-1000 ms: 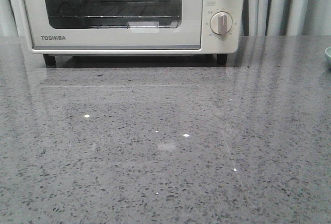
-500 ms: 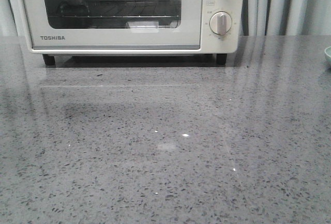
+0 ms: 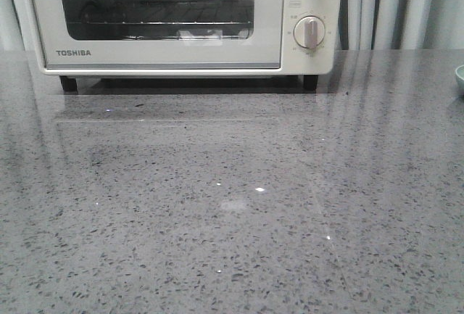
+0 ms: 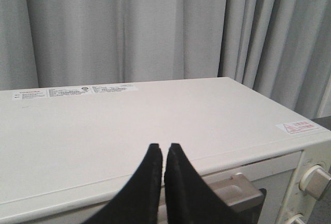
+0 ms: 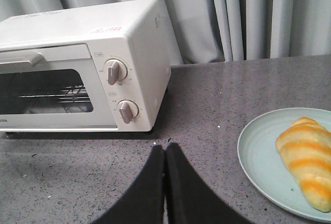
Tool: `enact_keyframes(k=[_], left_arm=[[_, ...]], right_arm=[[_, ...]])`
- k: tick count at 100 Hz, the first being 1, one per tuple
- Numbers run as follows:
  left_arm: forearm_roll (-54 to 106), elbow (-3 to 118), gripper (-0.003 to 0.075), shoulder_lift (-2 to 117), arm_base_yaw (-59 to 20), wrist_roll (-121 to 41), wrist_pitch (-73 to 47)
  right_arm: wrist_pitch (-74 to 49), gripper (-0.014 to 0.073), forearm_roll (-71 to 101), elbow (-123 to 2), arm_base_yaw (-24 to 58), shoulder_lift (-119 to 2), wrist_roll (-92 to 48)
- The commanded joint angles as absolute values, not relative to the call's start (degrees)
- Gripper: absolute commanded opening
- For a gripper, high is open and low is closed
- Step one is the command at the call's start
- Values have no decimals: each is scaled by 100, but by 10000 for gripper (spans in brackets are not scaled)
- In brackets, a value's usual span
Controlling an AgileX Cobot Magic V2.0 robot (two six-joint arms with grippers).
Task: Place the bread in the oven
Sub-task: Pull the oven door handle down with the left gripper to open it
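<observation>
Nothing on the speckled grey stone tabletop (image 3: 232,212) has shifted over the last second in the front view; only the glints on it and the reflections in the oven window differ.

Near to far, we see this. Right hand (image 5: 165,154): black fingers pressed together, nothing between them, hovering over bare tabletop, touching nothing. Just beyond and off to one side in that wrist view sits the golden-brown striped bread roll (image 5: 306,161) on a pale mint-green round plate (image 5: 256,154), well apart from the oven. In the front view only a sliver of that plate (image 3: 460,79) shows at the far right edge; the bread is out of frame.

Further back stands the cream-white Toshiba toaster oven (image 3: 181,24), door shut, wire rack visible through the glass, nothing on it as far as we can tell. Left hand (image 4: 165,154): fingers also together, holding nothing, raised over the oven's top front edge just above the silver door handle (image 4: 238,195). We read that as staging to open the door, while the right waits near the bread. Grey curtain (image 4: 129,27) hangs behind.

Judgement: task barely begun; door first, then the pick.
</observation>
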State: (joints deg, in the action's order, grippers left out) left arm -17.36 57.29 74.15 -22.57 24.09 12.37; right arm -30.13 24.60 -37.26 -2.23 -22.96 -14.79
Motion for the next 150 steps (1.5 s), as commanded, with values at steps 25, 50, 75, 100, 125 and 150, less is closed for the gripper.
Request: enact_keyframes(k=[25, 50, 75, 100, 125, 150], left_arm=[[-1722, 6262, -21, 7945, -2353, 2449, 1867], [-1722, 6283, -21, 8215, -2411, 2463, 1847], [-1722, 6283, -21, 8452, -2411, 2463, 1166], [-1702, 6256, -21, 8435, -2455, 2463, 404], [-1633, 5388, -22, 7833, -2572, 2463, 521], [-1050, 4027, -22, 6007, -2802, 2463, 505]], right_arm=[[-2539, -70, 2530, -3992, -223, -2594, -1542], [-2525, -70, 2530, -3992, -223, -2594, -1542], [-2501, -70, 2530, -3992, -223, -2594, -1542], [-2401, -70, 2530, -3992, -223, -2594, -1542], [-2401, -70, 2530, -3992, -223, -2594, -1542], [-2524, -70, 2530, -3992, -223, -2594, -1542]])
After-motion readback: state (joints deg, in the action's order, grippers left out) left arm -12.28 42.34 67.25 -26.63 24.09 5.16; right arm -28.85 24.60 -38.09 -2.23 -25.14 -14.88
